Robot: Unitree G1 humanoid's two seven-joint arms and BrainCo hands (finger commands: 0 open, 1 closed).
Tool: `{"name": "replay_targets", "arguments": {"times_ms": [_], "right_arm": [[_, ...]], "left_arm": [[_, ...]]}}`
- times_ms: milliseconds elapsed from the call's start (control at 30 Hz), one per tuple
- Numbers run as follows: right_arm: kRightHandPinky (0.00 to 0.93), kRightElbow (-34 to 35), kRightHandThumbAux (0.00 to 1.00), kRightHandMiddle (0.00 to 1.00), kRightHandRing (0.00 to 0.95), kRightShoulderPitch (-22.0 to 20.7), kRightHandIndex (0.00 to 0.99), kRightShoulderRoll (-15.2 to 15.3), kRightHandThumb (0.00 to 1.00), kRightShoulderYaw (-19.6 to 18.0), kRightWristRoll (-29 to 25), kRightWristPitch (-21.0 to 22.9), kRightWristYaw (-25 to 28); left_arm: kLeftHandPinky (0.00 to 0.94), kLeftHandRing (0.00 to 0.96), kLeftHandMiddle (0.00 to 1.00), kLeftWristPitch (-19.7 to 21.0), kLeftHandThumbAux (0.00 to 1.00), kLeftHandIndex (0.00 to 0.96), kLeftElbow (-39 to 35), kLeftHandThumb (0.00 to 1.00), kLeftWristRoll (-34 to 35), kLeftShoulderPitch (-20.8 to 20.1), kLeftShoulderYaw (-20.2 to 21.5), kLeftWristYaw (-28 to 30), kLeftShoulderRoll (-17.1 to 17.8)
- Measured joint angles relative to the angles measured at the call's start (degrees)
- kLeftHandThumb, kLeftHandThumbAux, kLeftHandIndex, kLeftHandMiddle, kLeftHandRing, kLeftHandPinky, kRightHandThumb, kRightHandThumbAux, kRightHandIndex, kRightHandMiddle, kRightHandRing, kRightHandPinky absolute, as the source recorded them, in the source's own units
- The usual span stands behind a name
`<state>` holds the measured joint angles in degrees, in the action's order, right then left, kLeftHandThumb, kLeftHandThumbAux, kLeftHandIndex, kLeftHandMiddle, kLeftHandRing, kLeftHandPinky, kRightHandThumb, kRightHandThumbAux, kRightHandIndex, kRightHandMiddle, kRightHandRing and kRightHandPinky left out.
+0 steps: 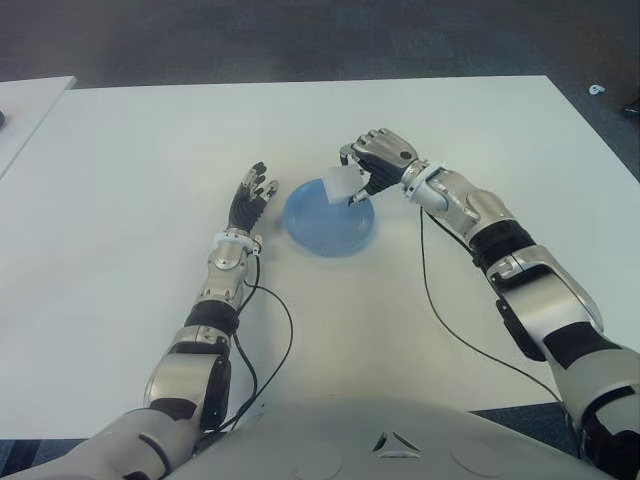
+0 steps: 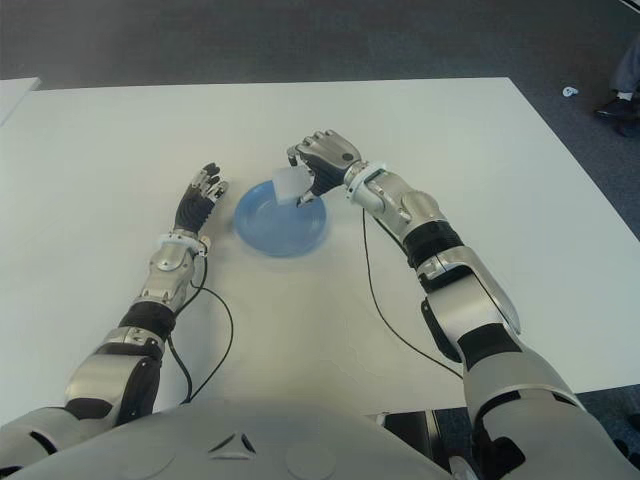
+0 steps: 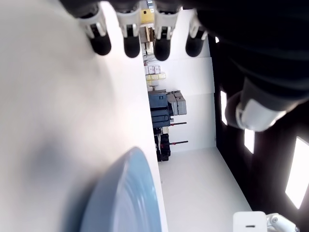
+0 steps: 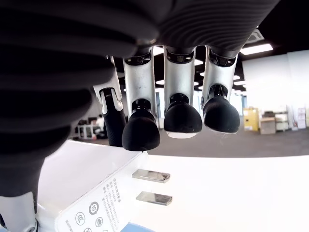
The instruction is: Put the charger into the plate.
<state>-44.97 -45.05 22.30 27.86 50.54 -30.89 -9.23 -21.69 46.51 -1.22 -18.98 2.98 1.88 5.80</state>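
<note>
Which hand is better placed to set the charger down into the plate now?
The right hand. It already holds the white charger over the far rim of the blue plate, so it probably only needs to lower and release. The left hand shows beside the plate on its left, open and holding nothing.

Our arms wear silver shells over black joints, thin black cables trail from each forearm, and our fingers [image 4: 140,130] end in black rubbery pads.

Markings: small print and round certification symbols were noted on the charger [image 4: 96,203] | none could be read.
</note>
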Motion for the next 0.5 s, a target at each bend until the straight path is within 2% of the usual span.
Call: {"name": "replay_targets", "arguments": {"times_ms": [133,267,367,467,500], "right_arm": [[0.818,-2.1,0.707,0.85,0.839,-0.3,0.441,-0.3,0.742,0.2,-1.2,-0.8,-0.6],[0.784,-3.8,0.707,0.831,0.821,-0.4,0.441,-0.6,0.741,0.2,-2.1,-1.6,-0.9],[0.732,-4.6,0.707,0.778,0.771,-0.5,0.435,-0.9,0.728,0.4,-2.7,-1.8,-1.0],[0.616,-5.0,0.709,0.68,0.665,-0.7,0.422,-1.1,0.704,1.0,-2.7,-2.1,-1.0],[0.526,-5.0,0.604,0.594,0.579,-0.9,0.344,-1.1,0.602,1.2,-2.7,-2.3,-1.0]], "left_arm": [[0.049,0.06,0.079,0.8,0.493,0.052,-0.8,0.0,0.0,0.3,-0.1,-0.1,-0.2],[0.058,0.059,0.076,1.2,0.492,0.054,-1.4,0.0,0.0,0.4,-0.5,-0.3,-0.2],[0.054,0.058,0.074,1.4,0.493,0.057,-1.6,0.0,0.0,0.5,-0.7,-0.4,-0.2],[0.053,0.058,0.074,1.5,0.495,0.058,-1.7,0.0,0.0,0.5,-0.9,-0.4,-0.2],[0.051,0.058,0.074,1.5,0.496,0.057,-1.8,0.0,0.0,0.5,-0.9,-0.4,-0.2]]}}
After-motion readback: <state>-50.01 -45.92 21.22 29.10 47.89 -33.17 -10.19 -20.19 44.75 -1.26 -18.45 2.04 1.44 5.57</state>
